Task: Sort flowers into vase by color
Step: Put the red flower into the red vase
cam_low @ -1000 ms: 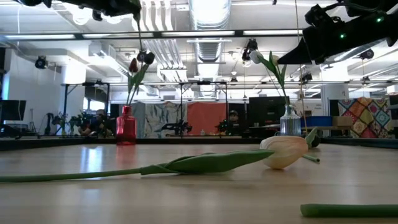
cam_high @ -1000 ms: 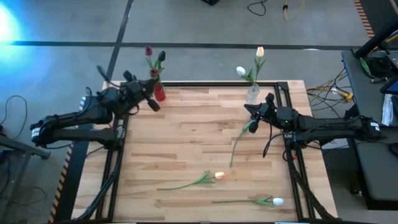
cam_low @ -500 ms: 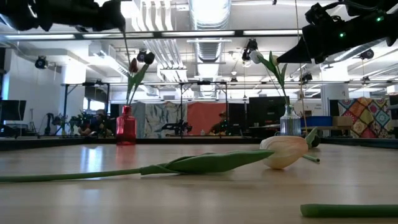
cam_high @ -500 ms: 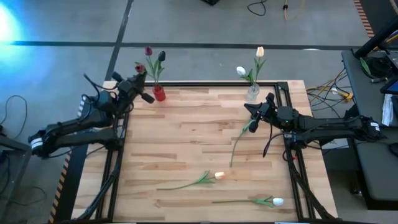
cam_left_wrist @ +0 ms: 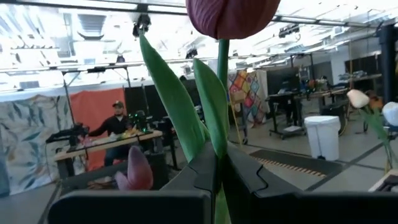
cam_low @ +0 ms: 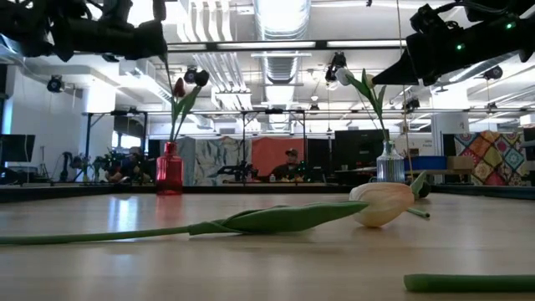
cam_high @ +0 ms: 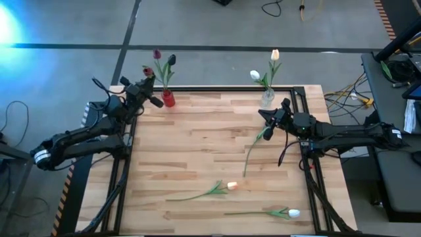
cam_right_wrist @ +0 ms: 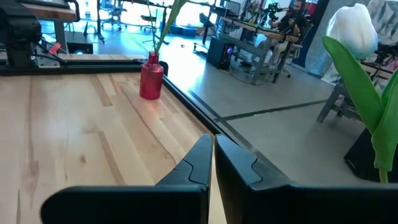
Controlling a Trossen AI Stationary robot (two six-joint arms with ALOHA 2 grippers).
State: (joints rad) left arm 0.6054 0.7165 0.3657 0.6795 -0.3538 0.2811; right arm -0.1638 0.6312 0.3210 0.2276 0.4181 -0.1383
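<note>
My left gripper point(cam_high: 150, 94) hovers at the table's far left corner, just left of the red vase point(cam_high: 168, 99), shut on a dark red tulip point(cam_high: 147, 71). The red vase holds two dark tulips point(cam_high: 156, 54). A clear vase point(cam_high: 266, 100) at the far right holds a white tulip point(cam_high: 254, 76) and a cream one point(cam_high: 275, 54). My right gripper point(cam_high: 268, 118) is shut, just near of the clear vase. A green-stemmed flower point(cam_high: 253, 150) lies below it, head hidden. A peach tulip point(cam_high: 231, 186) and a white tulip point(cam_high: 293, 212) lie on the table near the front. My left gripper pinches the tulip's stem point(cam_left_wrist: 222, 134) between its two fingers, where the leaves point(cam_left_wrist: 177, 106) branch off, a little below the head point(cam_left_wrist: 231, 15). The flower stands upright, head above the fingers, lifted clear of the table.
A black frame rail point(cam_high: 217, 88) edges the table's far side behind both vases. The middle of the wooden top point(cam_high: 204, 138) is bare. People sit at desks in the room beyond the table point(cam_low: 291, 159).
My left gripper has carried the dark red tulip from beside the red vase toward the table's far left corner, sinking and tipping up a little. It has stayed shut on the stem, and the flower stays upright.
</note>
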